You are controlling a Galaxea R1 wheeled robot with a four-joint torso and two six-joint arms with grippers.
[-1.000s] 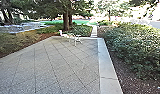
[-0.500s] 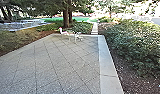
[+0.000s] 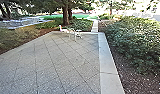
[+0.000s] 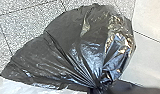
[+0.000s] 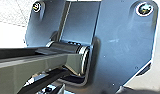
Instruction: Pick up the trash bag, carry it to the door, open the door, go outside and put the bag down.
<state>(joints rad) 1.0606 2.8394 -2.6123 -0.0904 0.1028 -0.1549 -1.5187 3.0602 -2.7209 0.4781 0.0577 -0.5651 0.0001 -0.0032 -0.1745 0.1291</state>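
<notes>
1. The bag (image 4: 78, 50) is with the left claw (image 4: 95, 88), over the yard (image 3: 58, 65). It is black, shiny and full of creases.
2. The left claw looks pressed together, pinching the bunched neck (image 4: 94, 83) of the bag. I cannot tell how the right claw stands.
3. The left claw is the near one, right at the neck. From there the bag gets fat and spreads out toward the yard. Its long line is hard to tell, as it puffs out to more than one side.
4. What counts most is the gap from the bag's fat end down to the yard. I cannot tell how big that gap is, or if the two touch.
5. A pale strip (image 3: 108, 65) runs along the right edge of the yard. A white chair (image 3: 63, 30) and a small table (image 3: 75, 34) are at the far end of the yard. A big bush (image 3: 138, 45) grows to the right of the yard.
6. I think the job is nearly done, since this is outside and the bag is not let go.
7. The thin bag could rip if it drags on the yard, and it may sag or tip when let go.
</notes>
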